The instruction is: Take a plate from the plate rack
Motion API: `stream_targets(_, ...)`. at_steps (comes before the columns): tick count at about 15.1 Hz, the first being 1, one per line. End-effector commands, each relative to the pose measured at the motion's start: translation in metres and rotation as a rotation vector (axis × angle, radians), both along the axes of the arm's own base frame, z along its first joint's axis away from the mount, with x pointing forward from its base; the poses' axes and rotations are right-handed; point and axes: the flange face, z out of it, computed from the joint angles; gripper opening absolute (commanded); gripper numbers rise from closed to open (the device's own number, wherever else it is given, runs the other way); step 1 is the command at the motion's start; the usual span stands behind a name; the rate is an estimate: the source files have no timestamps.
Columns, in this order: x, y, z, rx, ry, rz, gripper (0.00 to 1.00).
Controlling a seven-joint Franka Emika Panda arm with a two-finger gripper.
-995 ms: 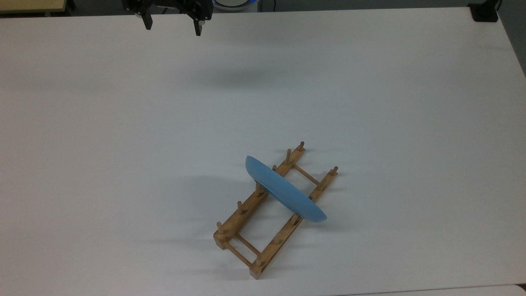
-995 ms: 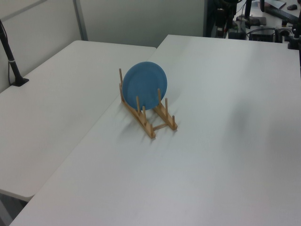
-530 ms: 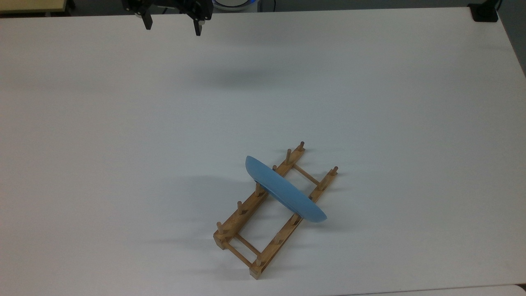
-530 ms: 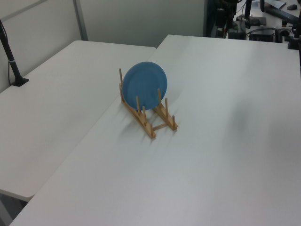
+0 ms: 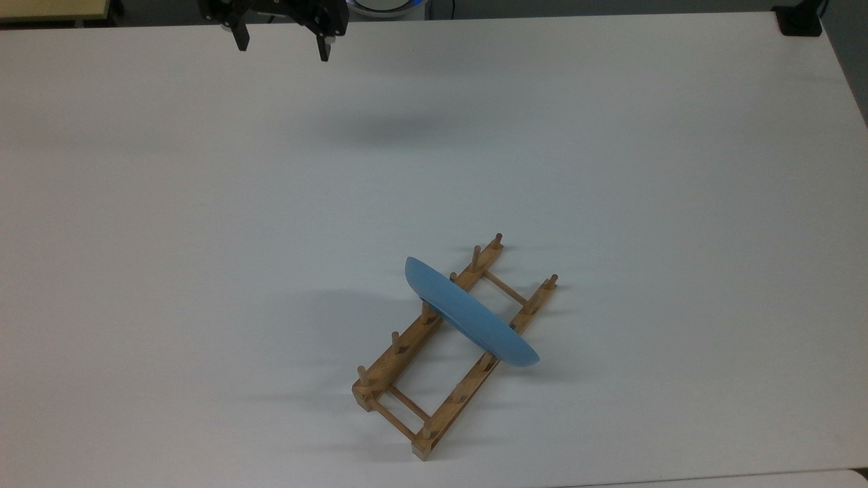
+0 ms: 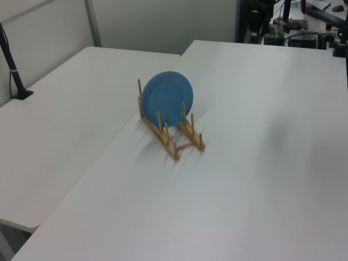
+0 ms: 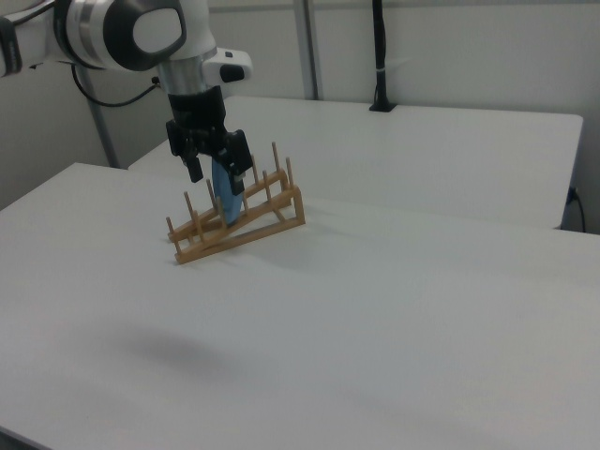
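The light-blue plate (image 5: pixel 471 315) stands on edge across the middle of the wooden plate rack (image 5: pixel 397 352), which lies diagonally near the table's front edge in the top view. In the left view the plate (image 6: pixel 167 99) shows its round face, held between the pegs of the rack (image 6: pixel 168 142). My gripper (image 5: pixel 281 46) hangs open and empty at the table's far edge, well away from the rack and high above the table. In the right view the gripper (image 7: pixel 217 178) overlaps the rack (image 7: pixel 244 230) and hides part of the plate (image 7: pixel 225 204).
The white table (image 5: pixel 610 169) spreads wide around the rack. A second white table (image 6: pixel 60 125) adjoins it, with a black pole base (image 6: pixel 20 89) on it. A black block (image 5: pixel 800 20) sits at the top view's upper right corner. Dark equipment (image 6: pixel 272 22) stands behind the table.
The gripper has hardly moved. Plate and rack have not moved.
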Motion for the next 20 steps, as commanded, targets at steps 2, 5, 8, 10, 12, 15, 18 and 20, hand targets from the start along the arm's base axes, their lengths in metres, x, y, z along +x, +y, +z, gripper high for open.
stream_targets(2,0.012,0.014,-0.008,0.009,-0.019,0.036,1.0)
stream_targets(5,0.025,0.026,0.005,0.005,-0.143,0.048,1.0)
stream_targets(8,0.041,0.067,0.021,-0.013,-0.31,0.115,0.96)
stream_targets(10,0.051,0.097,0.019,-0.06,-0.376,0.182,0.93)
stream_targets(12,0.065,0.127,0.028,-0.182,-0.437,0.274,0.89)
stream_targets(15,0.088,0.169,0.01,-0.329,-0.52,0.377,0.81)
stream_targets(18,0.108,0.191,-0.005,-0.414,-0.579,0.399,0.81)
stream_targets(20,0.116,0.206,-0.027,-0.456,-0.563,0.431,0.71)
